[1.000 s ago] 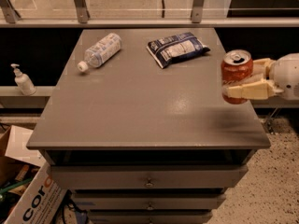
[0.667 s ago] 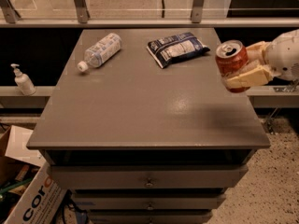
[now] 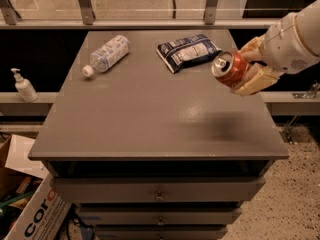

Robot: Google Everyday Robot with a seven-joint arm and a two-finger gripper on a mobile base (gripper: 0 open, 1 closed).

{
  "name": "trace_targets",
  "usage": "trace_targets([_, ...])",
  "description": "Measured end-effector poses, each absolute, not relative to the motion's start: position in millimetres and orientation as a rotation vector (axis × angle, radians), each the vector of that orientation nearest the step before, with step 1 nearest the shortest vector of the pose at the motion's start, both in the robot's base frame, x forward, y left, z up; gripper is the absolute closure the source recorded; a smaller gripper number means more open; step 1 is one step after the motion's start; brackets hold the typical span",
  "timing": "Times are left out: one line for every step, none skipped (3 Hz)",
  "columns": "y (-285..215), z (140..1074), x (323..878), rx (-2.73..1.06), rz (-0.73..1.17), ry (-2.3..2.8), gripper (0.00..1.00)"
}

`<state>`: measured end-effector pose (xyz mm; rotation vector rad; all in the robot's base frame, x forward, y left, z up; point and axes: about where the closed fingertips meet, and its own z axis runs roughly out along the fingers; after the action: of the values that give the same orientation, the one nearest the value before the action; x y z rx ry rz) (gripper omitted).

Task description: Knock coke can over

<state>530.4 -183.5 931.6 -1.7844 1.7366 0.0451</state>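
Note:
The red coke can (image 3: 230, 68) is held in the air above the right part of the grey cabinet top (image 3: 150, 109). It is tipped nearly on its side, with its silver top facing left towards the camera. My gripper (image 3: 248, 67) comes in from the right and its tan fingers (image 3: 255, 80) are closed around the can's body. The white arm (image 3: 295, 36) extends off the upper right. The can's shadow falls on the top below it.
A clear plastic water bottle (image 3: 106, 54) lies at the back left of the top. A dark blue snack bag (image 3: 187, 50) lies at the back middle. A soap dispenser (image 3: 22, 85) stands on a ledge at left. A cardboard box (image 3: 30, 214) sits on the floor.
The gripper has lifted the can up and to the left over the cabinet top. The can has tilted from upright to nearly on its side.

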Motion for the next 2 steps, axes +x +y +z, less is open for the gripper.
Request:
trace_targets([-179,910,521,-1.976,-0.093,1.721,1.00])
trace_targets([-170,889,507,-2.146,-0.163,1.668,1.00])
